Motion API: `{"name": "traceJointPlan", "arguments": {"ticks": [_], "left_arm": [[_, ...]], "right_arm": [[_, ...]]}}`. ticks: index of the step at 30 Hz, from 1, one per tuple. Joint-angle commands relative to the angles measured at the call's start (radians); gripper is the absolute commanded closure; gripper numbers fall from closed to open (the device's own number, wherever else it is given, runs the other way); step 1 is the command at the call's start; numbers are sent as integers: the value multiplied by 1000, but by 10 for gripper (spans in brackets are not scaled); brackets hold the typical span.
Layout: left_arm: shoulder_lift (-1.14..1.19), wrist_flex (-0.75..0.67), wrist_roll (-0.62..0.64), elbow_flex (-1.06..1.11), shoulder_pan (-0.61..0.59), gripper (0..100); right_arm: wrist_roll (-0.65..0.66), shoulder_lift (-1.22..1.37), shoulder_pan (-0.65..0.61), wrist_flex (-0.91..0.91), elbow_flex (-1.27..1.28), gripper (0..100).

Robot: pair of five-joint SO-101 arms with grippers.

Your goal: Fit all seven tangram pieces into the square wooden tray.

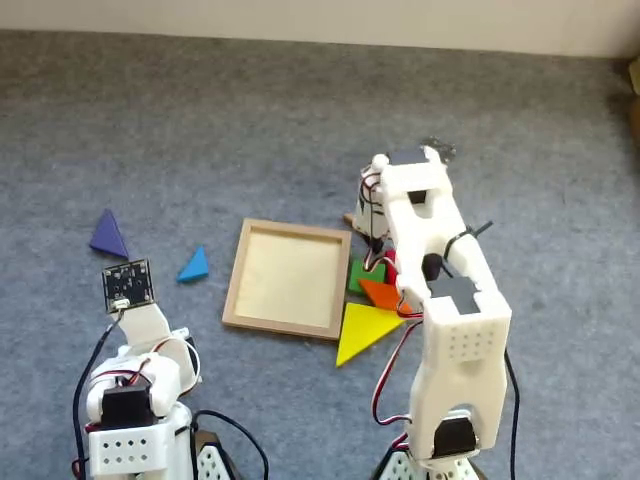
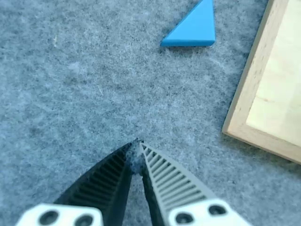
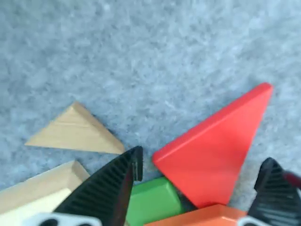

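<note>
Found the square pale wooden tray bare at centre frame in the high view, with no piece fitted. Counted all seven loose on the grey felt-covered table: a purple triangle and a small blue triangle left of the tray; a large yellow triangle, a flat orange piece, a green block, a red triangle and a plain wooden triangle bunched off its right edge. Caught the right pincer wide open astride the red triangle, gripping nothing. Caught the left pincer at lower left, tips pinched together, empty, over bare felt. Judged the whole job as yet to do.
</note>
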Motion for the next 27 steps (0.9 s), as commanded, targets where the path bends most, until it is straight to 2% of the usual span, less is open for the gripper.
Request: {"name": "traceJointPlan", "arguments": {"ticks": [1,16,23,27], "left_arm": [[-42,3,8,19,12,994],[-42,3,6,19,12,994],[-42,3,6,19,12,994],[-42,3,6,19,12,994]], "right_arm": [[11,-58,-12,8,-8,634],[3,-56,38,7,-4,635],[5,-56,38,5,-10,771],[8,-61,38,8,-10,781]]}}
